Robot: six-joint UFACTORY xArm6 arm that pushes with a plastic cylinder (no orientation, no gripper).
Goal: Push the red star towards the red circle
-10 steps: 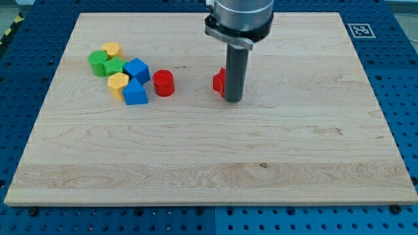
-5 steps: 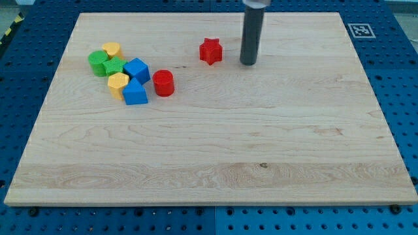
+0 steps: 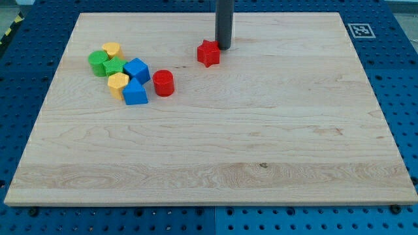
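Note:
The red star (image 3: 208,53) lies on the wooden board (image 3: 261,143), above and to the right of the red circle (image 3: 163,83). My tip (image 3: 224,47) stands just to the upper right of the red star, touching or nearly touching it. The red circle sits at the right edge of a cluster of blocks in the view's left.
The cluster left of the red circle holds two blue blocks (image 3: 136,68) (image 3: 134,93), two yellow blocks (image 3: 112,49) (image 3: 118,83) and two green blocks (image 3: 98,61) (image 3: 114,66). A fiducial tag (image 3: 360,30) marks the board's top right corner.
My tip has moved up and then left, from the star's right side to its upper right. The red star slid up and left, then a little down-left.

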